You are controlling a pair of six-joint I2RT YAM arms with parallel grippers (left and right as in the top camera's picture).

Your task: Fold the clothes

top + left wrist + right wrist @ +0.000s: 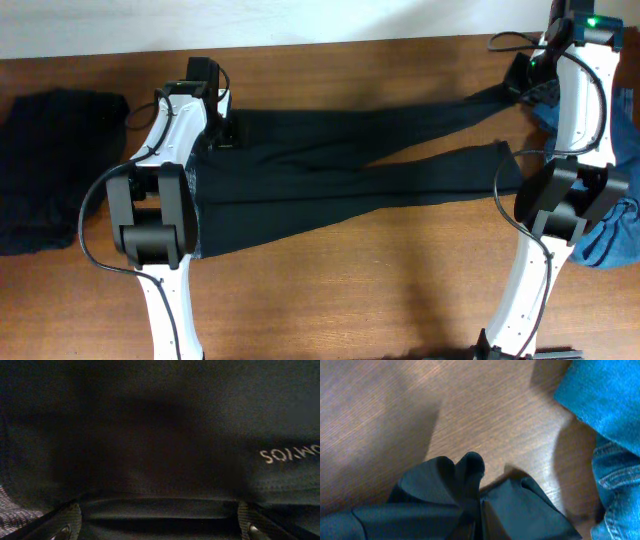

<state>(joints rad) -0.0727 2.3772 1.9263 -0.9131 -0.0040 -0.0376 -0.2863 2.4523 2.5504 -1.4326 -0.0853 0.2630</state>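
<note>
Dark trousers (320,170) lie spread across the wooden table (400,290), waist at the left and legs running right. My left gripper (226,130) sits low over the waist end. In the left wrist view its fingers (157,522) are wide apart with dark fabric (160,435) filling the frame and a printed label (290,454) at the right. My right gripper (520,82) is at the far end of the upper leg at the back right. In the right wrist view the cuff (465,495) bunches into folds pinched between the fingers (479,520).
A pile of dark clothes (55,165) lies at the left edge. Blue denim garments (612,215) lie at the right edge, beside my right arm, and also show in the right wrist view (615,420). The lower trouser leg (440,180) ends short of the right arm's base.
</note>
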